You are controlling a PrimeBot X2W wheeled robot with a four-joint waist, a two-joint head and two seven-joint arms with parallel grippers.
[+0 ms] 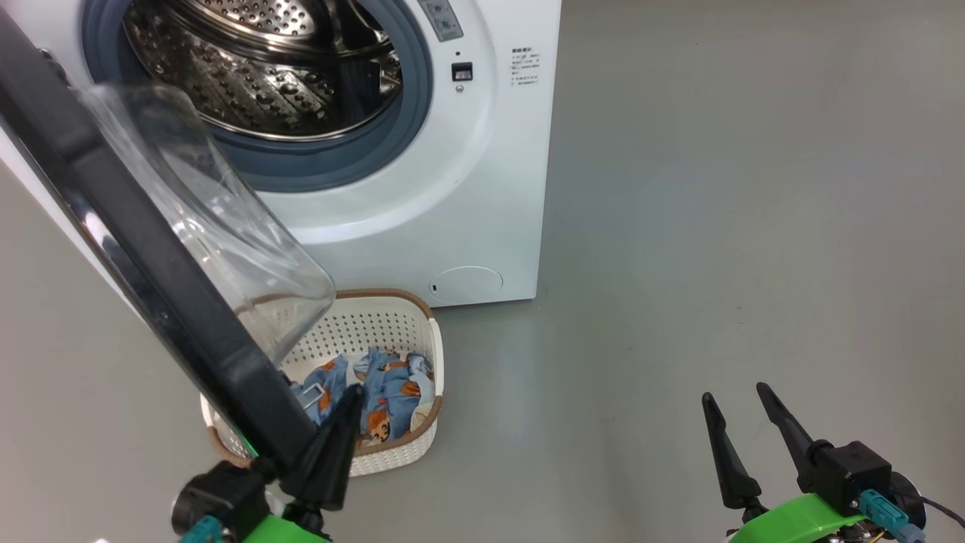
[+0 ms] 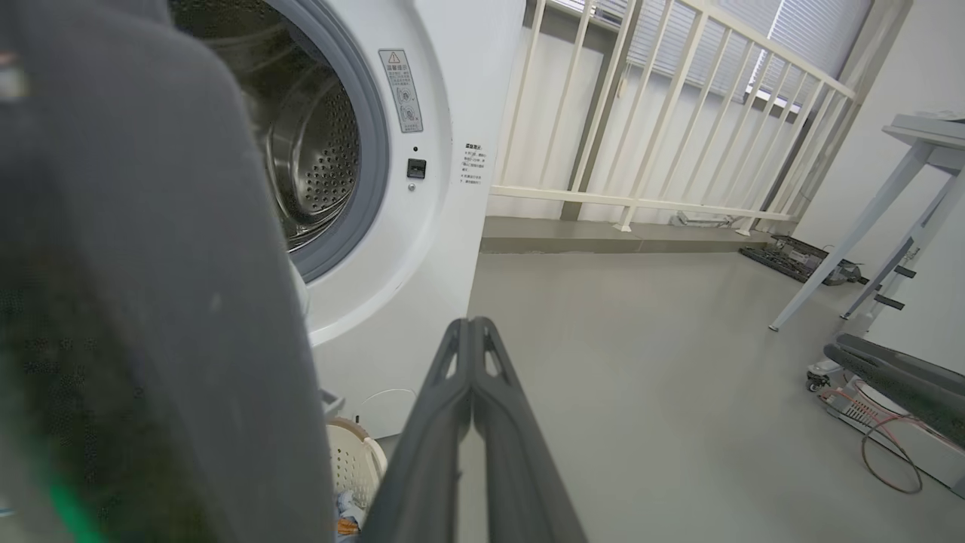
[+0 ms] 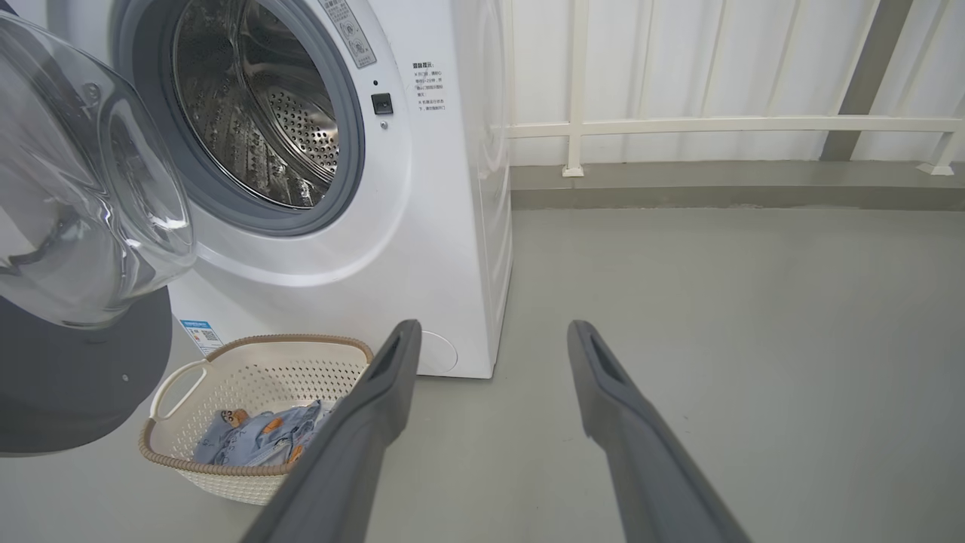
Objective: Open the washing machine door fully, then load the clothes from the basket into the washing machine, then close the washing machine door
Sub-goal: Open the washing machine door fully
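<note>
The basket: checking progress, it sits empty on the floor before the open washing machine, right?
Not empty: the basket holds the bear-print clothes, as the right wrist view shows. It does sit on the floor before the open washing machine.

Left claw (image 2: 471,326) closed, right claw (image 3: 491,328) spread

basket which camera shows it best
Right wrist view: most of the basket shows, with rim, one handle and the clothes inside. In the head view the washing machine door hides its left part; the left wrist view catches a sliver.
</note>
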